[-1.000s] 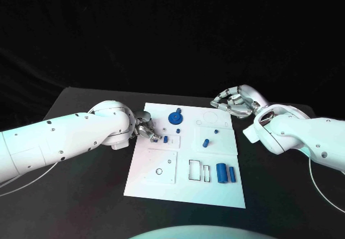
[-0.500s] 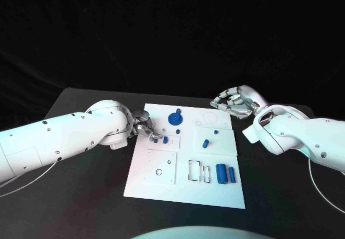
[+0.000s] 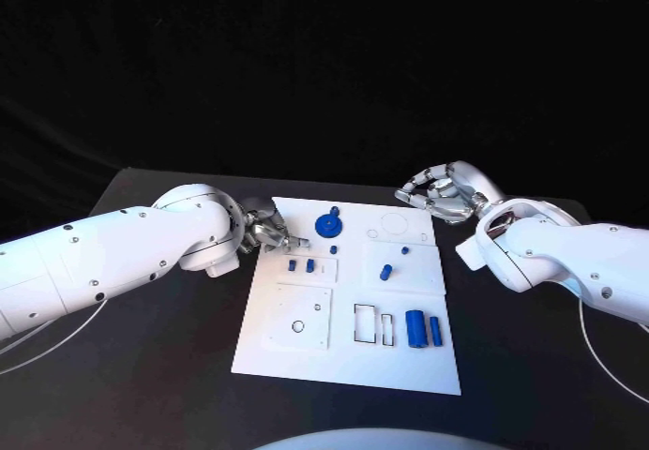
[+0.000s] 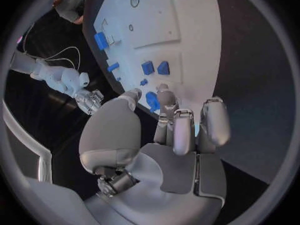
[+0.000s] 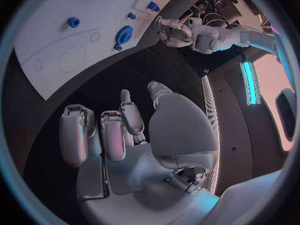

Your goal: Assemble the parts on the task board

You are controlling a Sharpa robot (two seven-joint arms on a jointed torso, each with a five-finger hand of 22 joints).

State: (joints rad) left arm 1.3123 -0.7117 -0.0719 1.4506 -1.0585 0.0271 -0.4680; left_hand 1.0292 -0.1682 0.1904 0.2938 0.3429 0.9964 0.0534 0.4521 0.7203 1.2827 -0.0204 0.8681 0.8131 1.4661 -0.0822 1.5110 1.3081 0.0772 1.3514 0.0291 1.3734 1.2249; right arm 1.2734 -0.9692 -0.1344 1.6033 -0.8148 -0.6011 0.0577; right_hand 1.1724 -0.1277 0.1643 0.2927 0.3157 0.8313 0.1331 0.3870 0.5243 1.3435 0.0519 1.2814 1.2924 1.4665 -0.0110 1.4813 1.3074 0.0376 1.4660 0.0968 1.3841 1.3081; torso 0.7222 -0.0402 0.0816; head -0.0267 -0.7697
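Shifted up the task board (image 3: 345,361): left hand (image 3: 271,231), fingers curled, holding nothing. Now just beside those fingers: blue round part (image 3: 329,223); likely next grasp. Right hand (image 3: 441,194) curled, empty, off board.

Dim scene, black backdrop. Task board (image 3: 354,309) lit bright from above, mild glare on white arms. Desk (image 3: 162,356) dark, shadows soft. Wrist views strongly fisheye, edges bent, dark rims; cyan light strip (image 5: 250,80) glows.

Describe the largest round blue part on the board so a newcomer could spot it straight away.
Start at the white rectangular task board in the middle of the black table, and go to its far edge, just beyond the left hand. There sits the round blue disc-shaped part. It is far wider than the small blue pegs nearby, and unlike the two blue cylinders at the near end it is flat and circular.
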